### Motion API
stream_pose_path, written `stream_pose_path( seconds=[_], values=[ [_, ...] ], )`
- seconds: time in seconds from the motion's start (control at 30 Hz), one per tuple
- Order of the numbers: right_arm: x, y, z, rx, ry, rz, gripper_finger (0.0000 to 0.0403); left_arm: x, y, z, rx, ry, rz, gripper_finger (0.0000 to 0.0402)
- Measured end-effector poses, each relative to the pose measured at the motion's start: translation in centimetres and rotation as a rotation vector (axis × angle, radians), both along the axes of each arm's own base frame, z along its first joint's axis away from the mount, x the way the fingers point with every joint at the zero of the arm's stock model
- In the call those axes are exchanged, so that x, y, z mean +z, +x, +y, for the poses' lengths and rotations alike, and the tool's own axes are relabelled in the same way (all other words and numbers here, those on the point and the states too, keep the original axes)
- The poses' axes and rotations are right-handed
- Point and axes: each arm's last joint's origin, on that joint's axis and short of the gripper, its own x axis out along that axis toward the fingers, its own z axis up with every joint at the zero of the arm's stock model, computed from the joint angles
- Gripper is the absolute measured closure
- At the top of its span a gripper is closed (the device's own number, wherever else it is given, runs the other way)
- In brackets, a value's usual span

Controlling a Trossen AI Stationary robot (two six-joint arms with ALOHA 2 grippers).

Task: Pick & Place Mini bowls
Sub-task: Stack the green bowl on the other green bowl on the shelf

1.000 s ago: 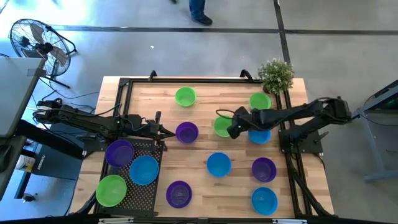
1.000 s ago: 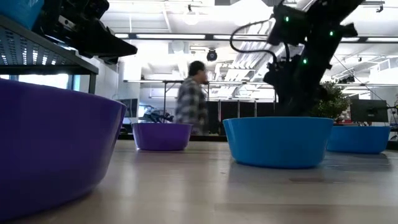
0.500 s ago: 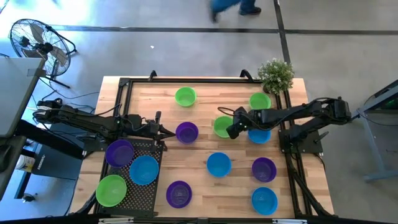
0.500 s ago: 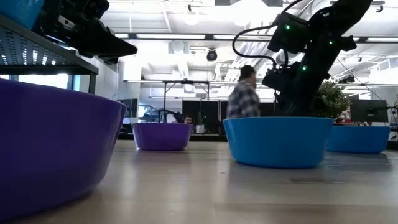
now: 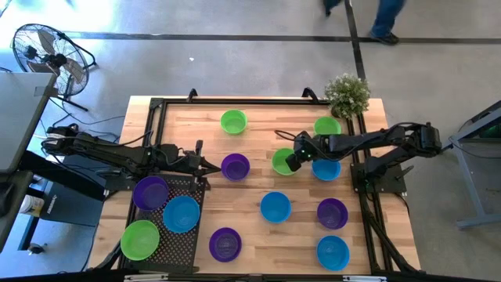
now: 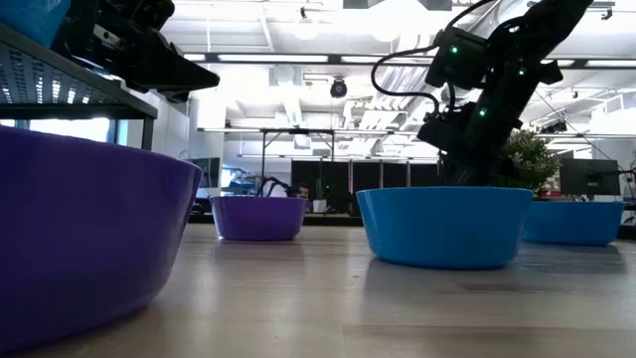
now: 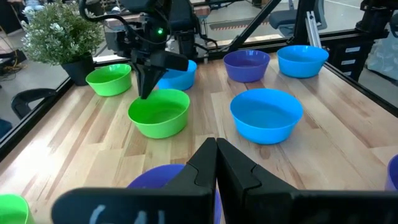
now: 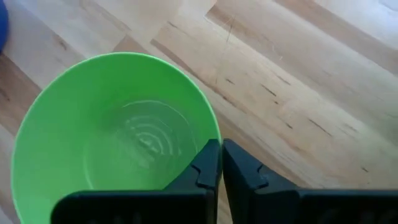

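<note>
Mini bowls in green, blue and purple stand about the wooden table (image 5: 258,188). My right gripper (image 5: 290,164) is shut on a green bowl (image 5: 280,160) near the table's middle. It also shows in the left wrist view (image 7: 146,92), standing over that bowl (image 7: 158,113). My left gripper (image 5: 207,165) is shut and empty. It hovers left of a purple bowl (image 5: 235,166), by the black rack (image 5: 188,243). My right gripper has the green bowl's rim (image 8: 212,128) on the side toward the table's right edge. One finger (image 8: 204,167) is inside the bowl and the other is outside. The fingers come from above, slanting down. I cannot tell whether the bowl's bottom is off the table.
The perforated rack at the front left holds a purple (image 5: 150,192), a blue (image 5: 181,213) and a green bowl (image 5: 140,239). Other bowls stand near the right gripper: blue (image 5: 326,169) and green (image 5: 327,126). A potted plant (image 5: 347,94) is at the far right corner.
My right arm's wrist has sunk a little over the green bowl and tipped. A person has walked past beyond the table's far edge.
</note>
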Motion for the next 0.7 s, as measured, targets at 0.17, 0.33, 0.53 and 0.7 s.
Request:
stream_pose_path(
  seconds=[0.17,0.33,0.53,0.7],
  values=[
    [1.3,1.0,-0.2,0.039,-0.025,-0.033,0.0401,0.0,0.0,0.0,0.000,0.000,0.000,0.0401],
    [3.7,2.1,-0.7,0.071,-0.053,-0.043,0.0400,0.0,0.0,0.0,0.000,0.000,0.000,0.0401],
    [6.8,3.3,-0.8,0.076,-0.139,-0.062,0.0399,0.0,0.0,0.0,-0.003,0.023,-0.002,0.0401],
    [8.9,4.2,-0.5,0.105,-0.190,-0.108,0.0400,0.4,0.1,0.1,0.023,0.059,0.011,0.0401]
  ],
)
